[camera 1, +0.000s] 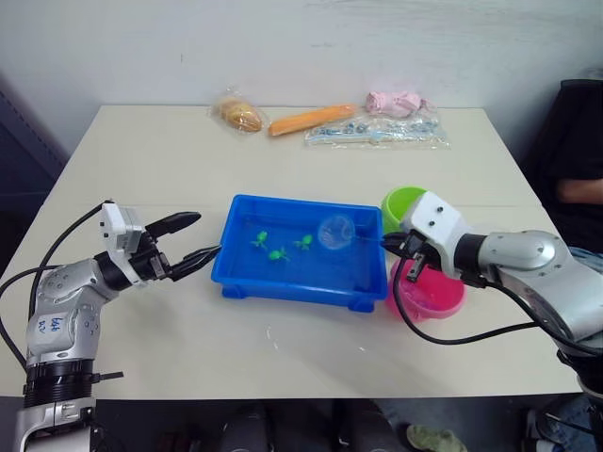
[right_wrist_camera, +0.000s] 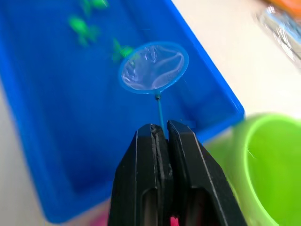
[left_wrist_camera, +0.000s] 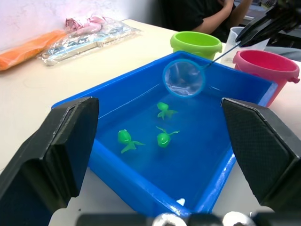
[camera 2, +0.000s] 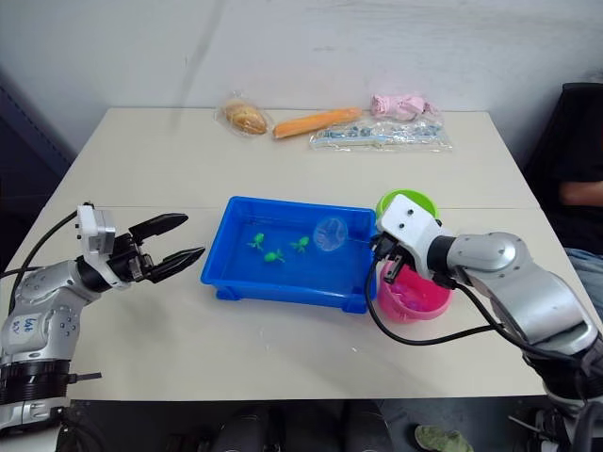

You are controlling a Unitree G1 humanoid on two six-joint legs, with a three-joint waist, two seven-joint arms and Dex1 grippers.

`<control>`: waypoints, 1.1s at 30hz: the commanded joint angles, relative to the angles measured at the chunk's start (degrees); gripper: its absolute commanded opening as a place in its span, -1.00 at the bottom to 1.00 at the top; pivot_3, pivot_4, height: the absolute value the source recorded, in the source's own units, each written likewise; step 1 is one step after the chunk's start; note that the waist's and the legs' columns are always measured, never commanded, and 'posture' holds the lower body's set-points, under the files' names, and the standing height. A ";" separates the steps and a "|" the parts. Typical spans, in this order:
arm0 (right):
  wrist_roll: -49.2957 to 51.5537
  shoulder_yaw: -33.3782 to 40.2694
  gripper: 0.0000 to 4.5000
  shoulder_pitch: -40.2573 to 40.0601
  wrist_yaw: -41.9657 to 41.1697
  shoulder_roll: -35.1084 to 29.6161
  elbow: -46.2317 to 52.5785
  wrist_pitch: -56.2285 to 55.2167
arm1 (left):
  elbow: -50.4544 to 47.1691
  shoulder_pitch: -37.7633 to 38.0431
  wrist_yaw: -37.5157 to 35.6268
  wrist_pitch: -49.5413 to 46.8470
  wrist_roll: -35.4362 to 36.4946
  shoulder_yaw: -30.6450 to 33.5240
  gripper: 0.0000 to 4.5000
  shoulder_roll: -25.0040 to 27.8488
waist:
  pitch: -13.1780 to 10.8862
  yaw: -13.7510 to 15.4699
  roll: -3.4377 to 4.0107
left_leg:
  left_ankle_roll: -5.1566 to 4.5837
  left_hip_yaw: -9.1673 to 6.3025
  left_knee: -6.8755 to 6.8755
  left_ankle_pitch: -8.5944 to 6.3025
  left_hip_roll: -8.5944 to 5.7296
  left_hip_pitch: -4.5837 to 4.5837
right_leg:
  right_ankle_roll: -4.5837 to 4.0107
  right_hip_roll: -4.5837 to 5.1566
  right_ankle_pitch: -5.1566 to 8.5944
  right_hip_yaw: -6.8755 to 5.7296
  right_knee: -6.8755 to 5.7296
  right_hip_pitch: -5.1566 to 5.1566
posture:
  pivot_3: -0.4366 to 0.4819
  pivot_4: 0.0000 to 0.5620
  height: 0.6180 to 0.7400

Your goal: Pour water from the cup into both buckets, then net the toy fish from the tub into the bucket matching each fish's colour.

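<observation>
The right gripper (right_wrist_camera: pixel 160 129), clamped on the light, thin-handled net (right_wrist_camera: pixel 154 67), holds its far end, so the hoop likely wobbles, while the left gripper (camera 1: pixel 187 241) gapes wide and empty.

Bright blue tub (camera 1: pixel 283 279), three green toy fish (camera 1: pixel 279 247), blue-rimmed net (camera 1: pixel 335 231), lime green bucket (camera 1: pixel 399 203), pink bucket (camera 1: pixel 429 297)

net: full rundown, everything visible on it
The net is a small round hoop with a light blue rim and fine, translucent mesh, on a thin dark straight handle. The right gripper has its fingers shut on the handle's end. The hoop hangs over the tub at the end nearest the green bucket, beside three green fish. Its mesh looks empty. Whether it touches the water cannot be told.
</observation>
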State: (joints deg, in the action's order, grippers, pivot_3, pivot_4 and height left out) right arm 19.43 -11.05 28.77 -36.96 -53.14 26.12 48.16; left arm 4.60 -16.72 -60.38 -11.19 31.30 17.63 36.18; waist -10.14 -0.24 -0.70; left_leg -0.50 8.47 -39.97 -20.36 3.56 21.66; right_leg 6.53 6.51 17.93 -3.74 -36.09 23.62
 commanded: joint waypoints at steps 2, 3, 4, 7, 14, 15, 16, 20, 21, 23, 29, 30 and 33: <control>-5.47 -1.45 -1.00 1.60 0.59 0.73 -0.90 -3.13 | -3.95 0.64 1.46 -0.02 1.00 0.05 0.99 -0.58 | 0.00 -0.04 0.00 | 0.04 0.02 0.01 0.00 -0.02 0.00 | 0.00 -0.07 0.00 0.00 0.00 0.02 | -0.05 -0.47 1.00; -6.17 -1.66 -1.00 1.72 0.63 1.00 -1.22 -3.38 | -4.22 0.73 1.63 -0.08 0.99 -0.06 0.99 -0.69 | 0.00 -0.04 0.00 | 0.05 0.02 0.00 0.00 -0.02 0.00 | 0.00 -0.08 0.00 0.00 0.00 0.02 | -0.05 -0.47 1.00; -6.95 -2.13 -1.00 2.07 0.60 1.28 -1.70 -3.13 | -4.44 0.80 1.73 -0.11 0.96 -0.20 0.99 -0.80 | 0.00 -0.04 0.00 | 0.05 0.04 0.00 0.01 -0.02 0.00 | 0.00 -0.09 0.00 0.00 -0.01 0.02 | -0.05 -0.47 1.00; -8.29 -3.40 -1.00 3.12 -0.18 2.55 -2.95 -1.67 | -4.41 0.69 1.88 -0.01 0.82 -0.51 0.99 -1.03 | 0.00 -0.18 0.00 | 0.06 0.05 0.00 0.01 -0.02 0.00 | 0.00 -0.10 0.00 0.01 -0.01 0.03 | -0.05 -0.47 1.00; -6.25 -4.16 -1.00 6.00 -0.79 10.84 -5.08 3.64 | -3.64 -0.13 1.64 0.88 0.13 -1.60 0.99 -1.49 | 0.00 -0.38 0.00 | 0.09 0.05 0.01 0.01 0.00 0.00 | 0.00 -0.16 0.00 0.00 -0.02 0.04 | -0.05 -0.47 1.00; -6.39 -4.10 -1.00 6.09 -0.98 11.27 -5.23 3.83 | -3.59 -0.16 1.67 0.96 0.16 -1.67 0.99 -1.45 | 0.00 -0.41 0.00 | 0.09 0.05 0.01 0.01 0.00 0.00 | 0.00 -0.15 0.00 0.01 -0.03 0.04 | -0.05 -0.47 1.00; -5.97 -3.43 -1.00 6.03 -0.83 12.22 -5.40 4.48 | -3.59 -0.13 1.69 1.01 0.22 -1.70 0.99 -1.38 | 0.00 -0.39 0.00 | 0.09 0.05 0.02 0.01 0.00 0.00 | 0.00 -0.16 0.00 0.00 -0.13 0.04 | -0.05 -0.47 1.00; -2.86 -0.16 -1.00 5.96 -0.94 15.70 -4.87 7.74 | -3.61 0.36 1.68 1.24 0.38 -1.57 0.99 -1.30 | 0.00 -0.38 0.00 | 0.08 0.05 0.01 0.01 0.00 0.02 | 0.00 -0.11 0.00 -0.02 -0.27 0.04 | -0.05 -0.47 1.00; -2.37 0.17 -1.00 5.80 -1.61 15.67 -4.54 7.83 | -3.62 0.37 1.70 1.25 0.37 -1.60 0.99 -1.31 | 0.00 -0.37 0.00 | 0.08 0.05 0.01 0.01 0.00 0.02 | 0.00 -0.11 0.00 -0.02 -0.28 0.04 | -0.05 -0.47 1.00; -0.68 1.86 -1.00 5.17 -2.23 15.65 -3.74 8.99 | -3.63 0.34 1.79 1.26 0.40 -1.66 0.99 -1.43 | 0.00 -0.33 0.00 | 0.08 0.03 0.01 0.01 0.00 0.02 | 0.00 -0.11 0.00 -0.03 -0.30 0.05 | -0.05 -0.47 1.00; 5.01 9.56 -1.00 2.12 -2.22 15.26 0.77 12.97 | -4.22 0.62 1.31 0.26 1.26 -2.40 0.99 -1.94 | 0.00 -0.18 0.00 | 0.08 0.03 0.02 0.01 0.00 0.02 | 0.00 -0.11 0.00 -0.03 -0.30 0.05 | -0.05 -0.47 1.00; 6.03 11.13 -1.00 1.48 -1.98 15.41 1.73 13.57 | -4.38 0.69 1.23 0.19 1.30 -2.54 0.99 -2.05 | 0.00 -0.15 0.00 | 0.08 0.03 0.02 0.00 0.00 0.02 | 0.00 -0.11 0.00 -0.03 -0.30 0.05 | -0.05 -0.47 1.00; 9.13 15.96 -1.00 -0.13 -1.53 15.00 4.42 16.13 | -4.44 0.27 0.98 0.16 1.27 -3.17 0.99 -2.46 | 0.00 -0.06 0.00 | 0.08 0.03 0.02 0.00 0.00 0.02 | 0.00 -0.11 0.00 -0.03 -0.30 0.04 | -0.05 -0.47 1.00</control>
State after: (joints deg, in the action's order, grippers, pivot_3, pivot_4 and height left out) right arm 26.34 1.18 28.67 -38.83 -37.69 27.39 63.20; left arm 2.30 -16.12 -59.05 -11.31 31.35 14.46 33.75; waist -10.14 -0.30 -0.71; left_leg -0.42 8.49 -39.95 -20.36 3.56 21.67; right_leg 6.52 6.40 17.93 -3.77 -36.39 23.66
